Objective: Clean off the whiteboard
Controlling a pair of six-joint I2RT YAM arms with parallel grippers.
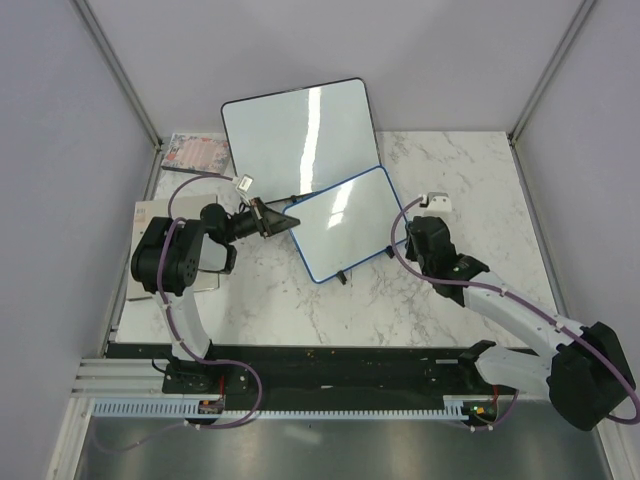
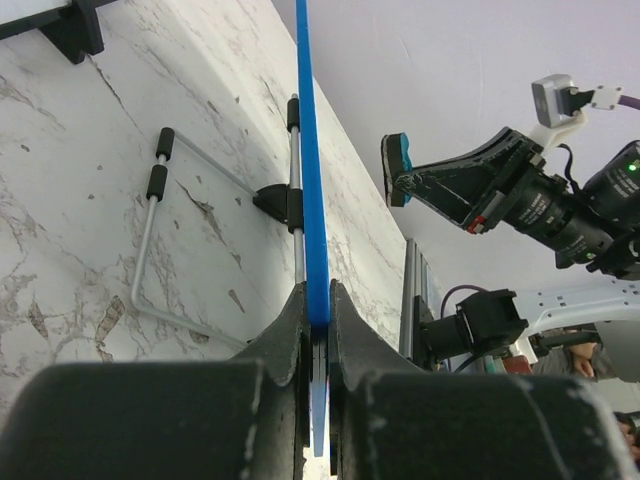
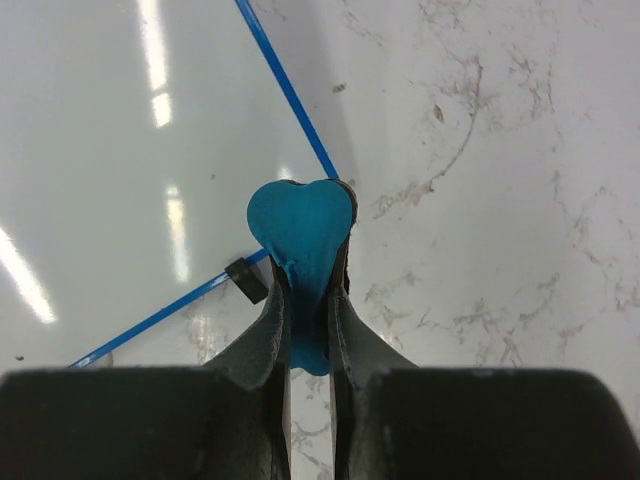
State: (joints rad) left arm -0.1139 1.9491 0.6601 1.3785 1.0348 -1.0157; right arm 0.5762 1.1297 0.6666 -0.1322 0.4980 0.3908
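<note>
The top camera hung above and behind the left arm [image 1: 165, 260] and right arm [image 1: 445, 260]. It looked steeply down from far off, so the whole marble bench [image 1: 300, 300] and the walls round it fitted in. The left wrist camera sat tight behind its pincer [image 2: 318, 298], rolled sideways and low, sighting along the edge of the blue-framed board [image 2: 310, 150] toward the right arm. The right wrist camera looked down at a slant, close, past its pincer [image 3: 310, 285] onto the board's corner. All three shared that board; the wrist views seemingly shared its right-hand corner.
</note>
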